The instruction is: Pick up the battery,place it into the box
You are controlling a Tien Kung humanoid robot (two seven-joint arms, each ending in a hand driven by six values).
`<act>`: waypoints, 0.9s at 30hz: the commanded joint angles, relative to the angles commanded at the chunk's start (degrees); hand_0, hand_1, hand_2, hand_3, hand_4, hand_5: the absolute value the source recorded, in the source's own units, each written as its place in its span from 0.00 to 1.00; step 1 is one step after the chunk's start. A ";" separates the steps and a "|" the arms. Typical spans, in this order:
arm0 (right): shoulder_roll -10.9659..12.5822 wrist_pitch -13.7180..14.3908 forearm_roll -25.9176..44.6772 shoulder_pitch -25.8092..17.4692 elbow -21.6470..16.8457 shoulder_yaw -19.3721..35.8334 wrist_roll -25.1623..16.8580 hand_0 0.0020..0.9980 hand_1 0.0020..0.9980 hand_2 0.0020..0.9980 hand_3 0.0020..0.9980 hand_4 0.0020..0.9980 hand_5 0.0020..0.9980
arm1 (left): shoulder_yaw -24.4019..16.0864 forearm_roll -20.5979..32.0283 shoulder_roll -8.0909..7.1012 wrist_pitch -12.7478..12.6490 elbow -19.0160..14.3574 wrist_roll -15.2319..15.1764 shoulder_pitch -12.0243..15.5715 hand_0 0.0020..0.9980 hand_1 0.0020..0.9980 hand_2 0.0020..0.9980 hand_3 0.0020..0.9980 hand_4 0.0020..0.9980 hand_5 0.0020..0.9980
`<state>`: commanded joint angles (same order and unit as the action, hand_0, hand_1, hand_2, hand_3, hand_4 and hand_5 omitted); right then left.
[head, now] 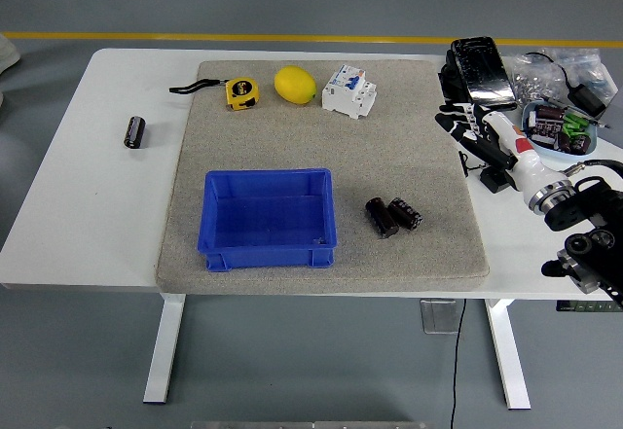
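Note:
Two dark cylindrical batteries (392,215) lie side by side on the grey mat, just right of the blue box (269,218), whose inside holds nothing. A third black battery (134,131) lies on the bare table at the far left. My right hand (472,132) hovers over the mat's right edge, up and to the right of the two batteries, with its fingers stretched out and nothing in them. The left arm does not show.
Along the mat's (428,254) far edge sit a yellow tape measure (240,92), a lemon (295,85) and a white circuit breaker (348,90). At the table's right end are a black device (481,69), a bowl of parts (560,129) and plastic bags.

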<state>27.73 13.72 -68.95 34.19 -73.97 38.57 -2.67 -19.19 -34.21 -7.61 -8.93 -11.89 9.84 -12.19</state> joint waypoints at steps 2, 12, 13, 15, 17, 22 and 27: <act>0.65 -1.37 -2.98 1.36 -0.69 -1.33 -0.26 0.86 0.81 0.81 0.83 1.00 0.50 | 0.03 0.00 -0.02 -0.01 -0.01 0.01 -0.03 0.76 0.77 0.83 0.68 0.68 0.58; 1.57 -5.63 -26.81 9.82 -1.46 -12.69 -2.84 0.82 0.78 0.79 0.83 1.00 0.25 | 0.04 0.09 -0.22 -0.21 -0.03 0.08 0.05 0.76 0.76 0.82 0.68 0.67 0.57; 1.26 -5.63 -29.42 10.64 -0.94 -13.84 -3.01 0.82 0.78 0.79 0.83 1.00 0.25 | -0.04 -0.02 -0.25 -0.21 -0.03 0.10 0.06 0.76 0.76 0.82 0.68 0.67 0.57; 0.53 -5.59 -34.26 12.14 0.35 -16.08 -3.40 0.82 0.78 0.79 0.83 1.00 0.25 | -0.18 -0.23 -0.30 -0.22 -0.04 0.16 0.05 0.76 0.76 0.82 0.68 0.67 0.57; -0.40 -5.70 -39.10 13.50 2.13 -17.98 -3.68 0.81 0.76 0.77 0.83 1.00 0.21 | -0.19 -0.37 -0.36 -0.24 -0.07 0.22 0.01 0.75 0.75 0.81 0.67 0.67 0.57; -2.39 -6.47 -50.72 15.54 6.29 -21.24 -4.20 0.78 0.74 0.74 0.82 1.00 0.20 | -0.08 -0.18 -0.46 -0.28 -0.11 0.22 -0.01 0.75 0.75 0.81 0.67 0.67 0.57; -3.26 -7.37 -58.72 16.67 8.18 -23.52 -4.67 0.78 0.74 0.74 0.82 1.00 0.20 | 0.05 0.19 -0.46 -0.34 -0.12 0.08 0.05 0.75 0.75 0.81 0.67 0.67 0.57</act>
<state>24.47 6.35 -127.67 50.86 -65.80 15.05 -7.34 -19.14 -34.02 -8.06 -9.27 -12.01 9.92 -12.14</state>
